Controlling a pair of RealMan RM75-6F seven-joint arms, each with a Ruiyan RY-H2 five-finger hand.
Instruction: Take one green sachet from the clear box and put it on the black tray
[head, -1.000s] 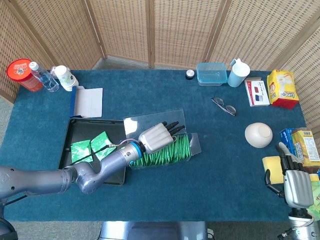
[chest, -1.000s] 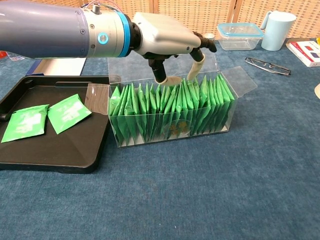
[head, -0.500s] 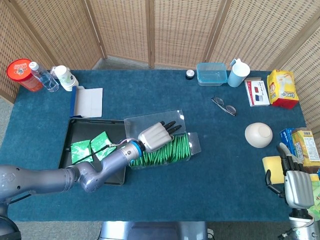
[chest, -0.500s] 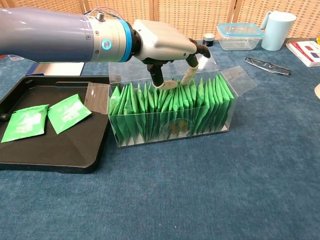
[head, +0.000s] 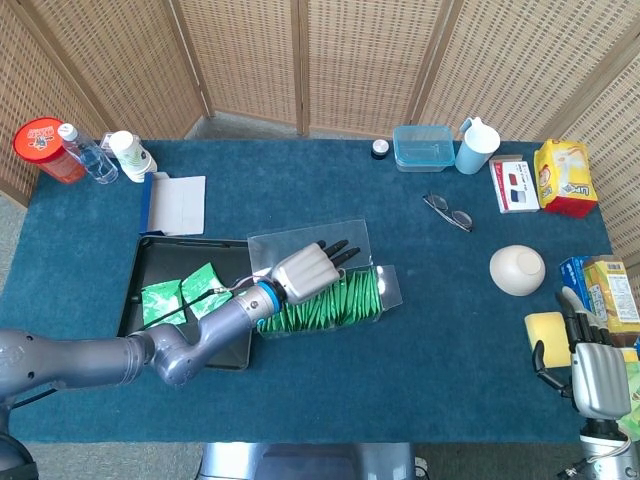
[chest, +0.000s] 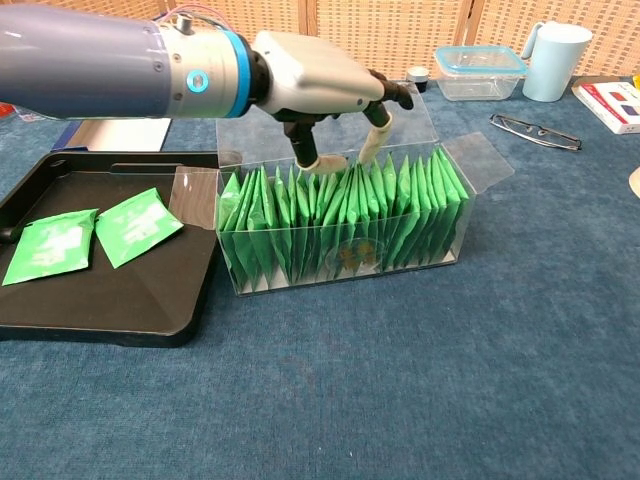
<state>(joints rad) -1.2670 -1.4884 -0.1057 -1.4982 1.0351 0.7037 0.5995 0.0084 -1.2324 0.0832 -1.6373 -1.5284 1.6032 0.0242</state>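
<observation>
L hand (chest: 325, 95) over clear box (chest: 340, 215), fingers apart, tips at the green sachets (chest: 335, 215), holding nothing (two sachets lie on black tray (chest: 110, 300) beside box).

The left hand (chest: 312, 85) covers part of the clear box (chest: 440, 250) in the head view, so the green sachets (chest: 340, 215) under it are hidden there. No sachet is pinched by the fingertips (chest: 304, 160). The right forearm (head: 590, 375) is cut off by the bottom edge of the head view and the right hand is not seen in the chest view. The black tray (chest: 60, 315) is cut off at the left edge of the chest view. The words on the yellow packet (head: 565, 178) are too small to read.
</observation>
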